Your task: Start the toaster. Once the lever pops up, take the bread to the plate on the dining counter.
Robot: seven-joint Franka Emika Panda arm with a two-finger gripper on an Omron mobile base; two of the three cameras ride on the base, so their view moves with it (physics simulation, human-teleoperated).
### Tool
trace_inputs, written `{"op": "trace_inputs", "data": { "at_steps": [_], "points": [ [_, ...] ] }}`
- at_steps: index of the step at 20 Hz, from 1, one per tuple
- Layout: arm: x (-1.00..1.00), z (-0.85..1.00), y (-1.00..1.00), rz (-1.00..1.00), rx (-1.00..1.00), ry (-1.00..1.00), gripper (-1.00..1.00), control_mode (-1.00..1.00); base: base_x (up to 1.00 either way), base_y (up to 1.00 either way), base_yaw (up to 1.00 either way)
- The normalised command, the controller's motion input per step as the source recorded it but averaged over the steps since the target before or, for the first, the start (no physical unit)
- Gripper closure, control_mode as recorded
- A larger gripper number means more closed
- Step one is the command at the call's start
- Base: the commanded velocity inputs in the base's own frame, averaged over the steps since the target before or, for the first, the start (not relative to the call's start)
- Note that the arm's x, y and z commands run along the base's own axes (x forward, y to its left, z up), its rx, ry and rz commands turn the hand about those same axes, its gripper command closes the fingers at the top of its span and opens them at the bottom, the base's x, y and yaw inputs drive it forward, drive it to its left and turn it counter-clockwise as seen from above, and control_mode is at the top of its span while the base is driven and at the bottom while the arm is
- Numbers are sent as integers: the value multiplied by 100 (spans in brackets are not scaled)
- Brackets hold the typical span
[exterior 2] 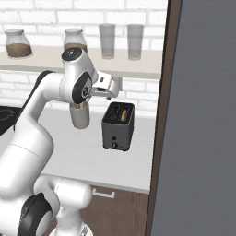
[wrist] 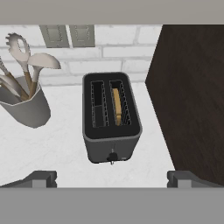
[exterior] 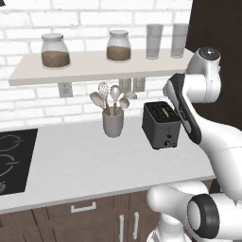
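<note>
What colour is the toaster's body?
Dark grey, with black slots; the toaster shows best in the hand view, tan bread in one slot.

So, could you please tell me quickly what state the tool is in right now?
Tool: open, fingers spread wide, holding nothing, above the toaster, not touching it.
</note>
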Motion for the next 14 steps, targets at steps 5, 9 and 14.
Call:
{"op": "trace_inputs", "data": {
  "at_steps": [5, 9, 14],
  "points": [
    [0, 0, 0, 0, 0, 0, -100, -100, 0, 0, 0],
    [0, 0, 0, 0, 0, 0, -100, -100, 0, 0, 0],
    [0, 0, 0, 0, 0, 0, -100, -100, 0, 0, 0]
  ]
}}
